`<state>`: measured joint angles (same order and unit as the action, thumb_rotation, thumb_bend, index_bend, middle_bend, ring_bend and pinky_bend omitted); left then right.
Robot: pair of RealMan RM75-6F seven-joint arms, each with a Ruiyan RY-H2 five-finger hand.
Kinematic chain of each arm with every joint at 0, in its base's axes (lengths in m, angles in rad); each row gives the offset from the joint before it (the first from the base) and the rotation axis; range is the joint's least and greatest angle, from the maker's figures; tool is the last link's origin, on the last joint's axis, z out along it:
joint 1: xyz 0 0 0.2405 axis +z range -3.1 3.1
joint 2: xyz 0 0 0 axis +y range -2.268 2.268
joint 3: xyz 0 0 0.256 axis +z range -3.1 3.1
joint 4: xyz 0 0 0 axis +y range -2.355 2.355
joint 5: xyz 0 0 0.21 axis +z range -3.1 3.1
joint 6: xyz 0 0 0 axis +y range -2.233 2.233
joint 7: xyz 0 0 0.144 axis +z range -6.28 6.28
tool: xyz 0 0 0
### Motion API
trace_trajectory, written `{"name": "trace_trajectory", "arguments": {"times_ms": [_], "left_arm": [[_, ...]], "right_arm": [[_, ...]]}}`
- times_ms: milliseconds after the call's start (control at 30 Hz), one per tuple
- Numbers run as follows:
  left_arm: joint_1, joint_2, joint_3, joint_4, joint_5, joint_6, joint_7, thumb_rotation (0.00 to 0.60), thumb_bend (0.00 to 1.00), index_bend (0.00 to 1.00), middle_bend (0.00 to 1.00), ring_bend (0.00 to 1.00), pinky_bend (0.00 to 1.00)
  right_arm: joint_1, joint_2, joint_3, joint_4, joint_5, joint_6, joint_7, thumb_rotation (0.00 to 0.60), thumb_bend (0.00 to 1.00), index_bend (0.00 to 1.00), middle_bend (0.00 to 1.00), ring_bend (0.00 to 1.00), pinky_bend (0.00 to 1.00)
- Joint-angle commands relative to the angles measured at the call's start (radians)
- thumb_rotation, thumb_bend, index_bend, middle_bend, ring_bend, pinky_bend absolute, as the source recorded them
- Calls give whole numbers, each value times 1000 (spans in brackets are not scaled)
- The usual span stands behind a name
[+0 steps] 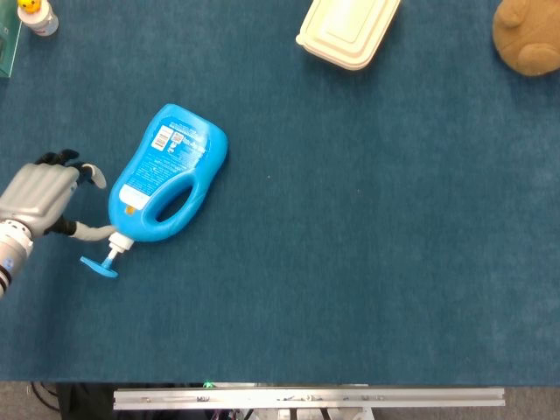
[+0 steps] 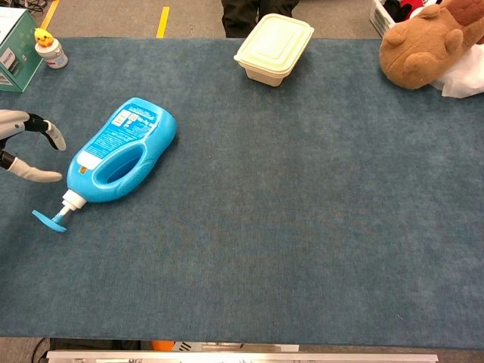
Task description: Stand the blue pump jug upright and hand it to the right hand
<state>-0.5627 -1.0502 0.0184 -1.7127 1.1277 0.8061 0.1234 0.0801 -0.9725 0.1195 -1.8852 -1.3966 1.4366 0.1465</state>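
Blue and still lying on its side, the pump jug (image 1: pixel 165 176) rests on the left part of the teal table mat (image 1: pixel 350 245), pump head pointing toward the near-left. The left hand (image 1: pixel 39 198) sits just beside its neck, fingers spread and holding nothing; whether a fingertip touches the pump is unclear. The right hand appears in neither view.

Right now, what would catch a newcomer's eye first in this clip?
The blue pump jug lying on its side at the table's left, pump toward the near edge. Beside it, the left hand hovers open, holding nothing. A brown plush toy sits at the far right corner.
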Motion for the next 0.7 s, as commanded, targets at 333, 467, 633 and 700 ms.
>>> {"name": "trace_trajectory", "arguments": {"times_ms": [333,467,633,700], "left_arm": [[-6,-38,11,150,-40,-21,63,600,132,212,272,104,126],[10,-75,11,192,-12,-3,36,600,133,112,202,91,126],[20,-119,19,244,117,26,-31,600,133,0,82,59,126],[22,-132,23,253,161,37,-56,600,132,0,52,48,126]], "right_arm": [[2,-1,0,-8,3,-1,-14,600,84,80,218,107,240],[5,-2,0,-14,3,-4,-23,600,84,80,218,107,240],[6,-3,-2,-24,1,-3,-36,600,84,80,218,107,240],[5,-2,-2,-25,2,-1,-38,600,84,80,218,107,240]]}}
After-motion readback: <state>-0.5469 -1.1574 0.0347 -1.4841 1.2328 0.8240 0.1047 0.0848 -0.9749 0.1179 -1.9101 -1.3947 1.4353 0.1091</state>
